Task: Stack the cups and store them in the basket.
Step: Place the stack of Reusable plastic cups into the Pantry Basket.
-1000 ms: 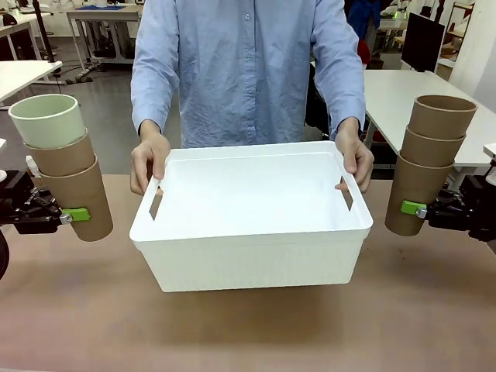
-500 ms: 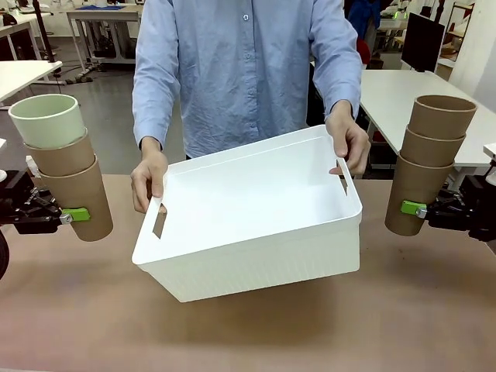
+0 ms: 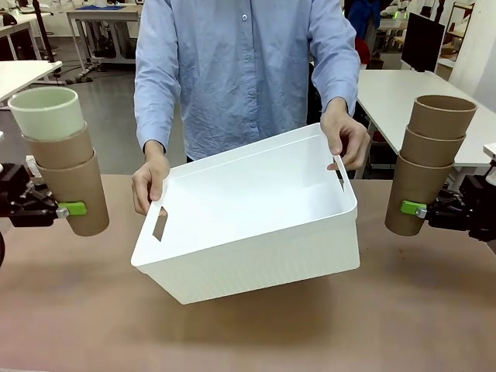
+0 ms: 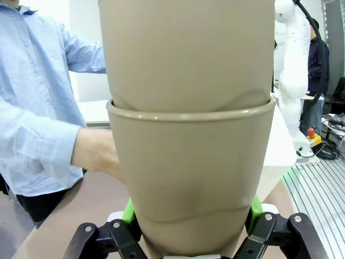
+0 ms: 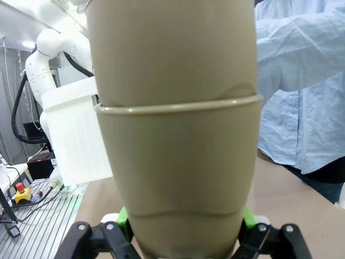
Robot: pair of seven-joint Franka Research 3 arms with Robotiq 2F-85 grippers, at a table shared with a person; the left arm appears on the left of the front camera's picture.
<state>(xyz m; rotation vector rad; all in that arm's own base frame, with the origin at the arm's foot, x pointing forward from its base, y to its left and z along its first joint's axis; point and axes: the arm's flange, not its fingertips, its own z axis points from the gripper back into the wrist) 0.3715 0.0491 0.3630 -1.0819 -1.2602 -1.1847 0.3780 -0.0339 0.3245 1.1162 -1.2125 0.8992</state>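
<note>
— Where's the basket?
— The white basket (image 3: 256,260) is held tilted over the table (image 3: 403,318), with a person's hands (image 3: 150,180) at its slot-handle ends and its right end higher
— And the cups?
— The left gripper (image 3: 68,208) clamps the bottom kraft cup of a three-cup stack (image 3: 68,174) topped by a mint-green cup (image 3: 46,113). The right gripper (image 3: 414,208) clamps the bottom of an all-kraft stack (image 3: 428,155) of three. One stack stands on either side of the basket, apart from it

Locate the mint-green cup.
Front view, far left: the mint-green cup tops two brown cups clamped in the left arm's jaws, left of the basket.
</note>
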